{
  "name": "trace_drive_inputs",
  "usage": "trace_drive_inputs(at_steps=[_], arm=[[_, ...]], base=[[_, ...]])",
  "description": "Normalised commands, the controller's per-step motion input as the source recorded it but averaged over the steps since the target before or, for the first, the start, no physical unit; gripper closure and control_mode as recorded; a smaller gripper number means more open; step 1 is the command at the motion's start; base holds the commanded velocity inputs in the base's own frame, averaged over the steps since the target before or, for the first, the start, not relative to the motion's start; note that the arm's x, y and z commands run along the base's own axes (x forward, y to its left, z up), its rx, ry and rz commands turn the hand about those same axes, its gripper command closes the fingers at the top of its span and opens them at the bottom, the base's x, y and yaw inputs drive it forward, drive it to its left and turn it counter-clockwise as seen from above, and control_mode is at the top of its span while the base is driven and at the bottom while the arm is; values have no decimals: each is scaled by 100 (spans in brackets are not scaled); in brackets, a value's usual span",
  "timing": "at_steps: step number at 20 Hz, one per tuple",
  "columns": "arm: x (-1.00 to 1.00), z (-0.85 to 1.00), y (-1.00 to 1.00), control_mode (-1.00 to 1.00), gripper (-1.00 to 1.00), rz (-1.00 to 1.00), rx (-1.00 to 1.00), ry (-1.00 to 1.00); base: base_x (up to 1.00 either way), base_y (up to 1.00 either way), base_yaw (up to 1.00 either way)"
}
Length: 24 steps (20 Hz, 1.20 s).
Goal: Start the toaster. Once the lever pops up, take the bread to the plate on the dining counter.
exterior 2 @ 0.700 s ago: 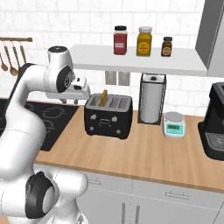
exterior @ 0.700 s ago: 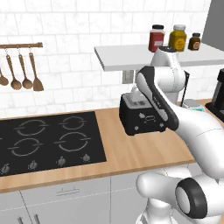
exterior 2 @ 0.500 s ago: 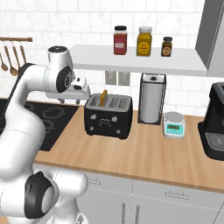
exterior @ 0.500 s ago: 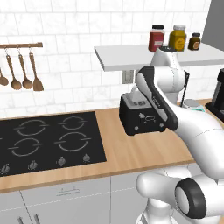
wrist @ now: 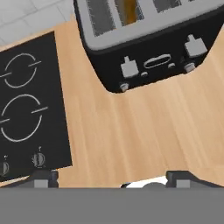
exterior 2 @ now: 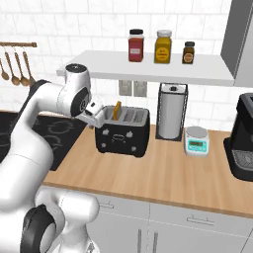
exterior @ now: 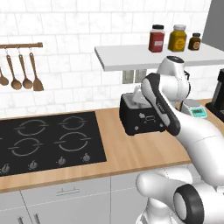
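The black toaster (exterior 2: 122,132) stands on the wood counter, with the bread (exterior 2: 117,110) upright in its second slot from the left. From the hand view I look down on the toaster (wrist: 148,48), the bread (wrist: 129,8) in a slot and two front levers (wrist: 129,68). My gripper (wrist: 111,178) is open, with nothing between its fingers, and hovers over bare counter in front of the toaster. From the right base view the gripper (exterior 2: 95,114) sits at the toaster's upper left corner. In the left base view my arm covers part of the toaster (exterior: 140,119). The plate and the dining counter are out of view.
A black hob (exterior: 48,140) lies left of the toaster. To the toaster's right stand a paper towel holder (exterior 2: 172,111), a small scale (exterior 2: 196,141) and a black coffee machine (exterior 2: 242,138). A white shelf (exterior 2: 148,64) with jars hangs above. Utensils (exterior: 19,72) hang at the left.
The hand has edged slightly down and toward the toaster. The toaster and the bread stand as before.
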Motion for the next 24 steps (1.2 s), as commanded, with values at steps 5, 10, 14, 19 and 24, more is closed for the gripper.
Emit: trace_drive_inputs(at_steps=[5, 10, 14, 19, 24], arm=[[0, -24, -27, -100, -100, -38, 23, 0], [0, -18, -33, -100, -100, -26, 22, 0], [7, -22, -24, -100, -100, -18, 21, 0], [34, -29, -9, -100, -100, -7, 20, 1], [32, -27, 0, -100, -100, -1, 10, 3]], base=[[0, 0, 0], [0, 0, 0], [0, 0, 0], [0, 0, 0], [0, 0, 0]])
